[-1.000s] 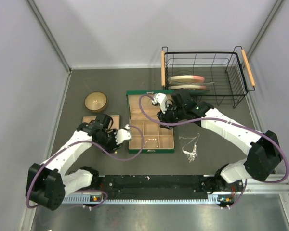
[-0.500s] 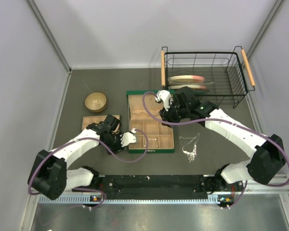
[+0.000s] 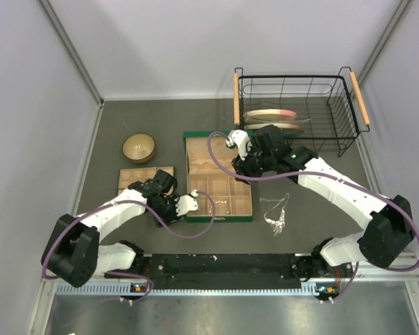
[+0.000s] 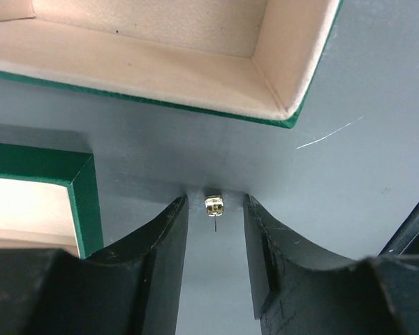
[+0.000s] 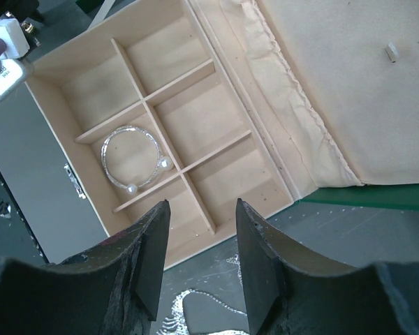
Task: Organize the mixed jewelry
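Note:
A tiny gold stud earring point(image 4: 214, 205) lies on the grey table between the tips of my left gripper point(image 4: 213, 202), which is open and low over it. In the top view the left gripper point(image 3: 182, 204) is at the near left corner of the green box point(image 3: 218, 219). A thin silver bracelet hoop with two pearls point(image 5: 130, 159) lies in a near compartment of the box point(image 3: 220, 204). A fine silver chain necklace point(image 3: 275, 212) lies on the table right of the box. My right gripper point(image 5: 202, 206) is open and empty, above the box's compartments point(image 3: 243, 164).
A round wooden bowl point(image 3: 138, 147) stands at the back left. A small beige tray point(image 3: 135, 174) lies left of the box, its corner close to the left gripper point(image 4: 293, 115). A black wire basket point(image 3: 297, 112) holding plates stands at the back right.
My left gripper has moved down at the box's near left corner. My right gripper has shifted slightly back and to the right over the box, then held still.

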Controlling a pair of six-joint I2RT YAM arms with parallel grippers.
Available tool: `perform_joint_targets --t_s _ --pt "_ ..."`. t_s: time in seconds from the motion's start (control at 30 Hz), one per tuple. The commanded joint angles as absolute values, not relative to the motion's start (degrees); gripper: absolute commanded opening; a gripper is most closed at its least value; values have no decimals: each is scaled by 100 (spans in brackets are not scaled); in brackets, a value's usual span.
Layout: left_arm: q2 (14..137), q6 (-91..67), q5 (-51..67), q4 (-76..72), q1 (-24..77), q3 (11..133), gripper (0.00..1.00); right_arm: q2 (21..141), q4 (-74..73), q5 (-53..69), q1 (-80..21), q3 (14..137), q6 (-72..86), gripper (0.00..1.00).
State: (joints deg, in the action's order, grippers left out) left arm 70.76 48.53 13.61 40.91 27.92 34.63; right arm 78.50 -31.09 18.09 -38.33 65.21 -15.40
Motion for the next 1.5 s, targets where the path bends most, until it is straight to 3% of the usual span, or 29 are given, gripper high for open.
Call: perform_joint_targets --t_s 0.0,0.13,0.2,0.23,0.33,0.53,1.0,1.3,1.47 --pt "7101 4834 1283 3876 2821 3314 43 7664 -3015 1863 -3771 6539 -1582 44" --pt "7180 4834 1248 3788 2821 3261 39 7673 -3015 1863 -3771 6530 -1582 44" --pt "7233 4834 1248 3779 2821 3261 34 7673 -3015 1872 -3762 6530 -1582 44" --pt "7277 4843 1257 3779 2830 3261 25 7673 -3015 1872 -3770 6530 -1573 44" --pt "7365 4843 1248 3779 2830 3252 13 7673 -3015 1872 -3771 6522 -1573 43" --pt "7199 4711 1230 3797 2830 3304 1 7682 -3015 1872 -3762 6521 -1600 43" --pt "6636 4175 1300 4456 2470 4429 0 7682 -3015 1863 -3753 6513 -1626 43" --pt "7320 4385 1775 4623 592 5449 0 7682 -3023 1916 -3727 6513 -1626 43" --pt "7813 4500 1556 4413 62 5704 0 7682 -3023 1925 -3709 6504 -1626 43"
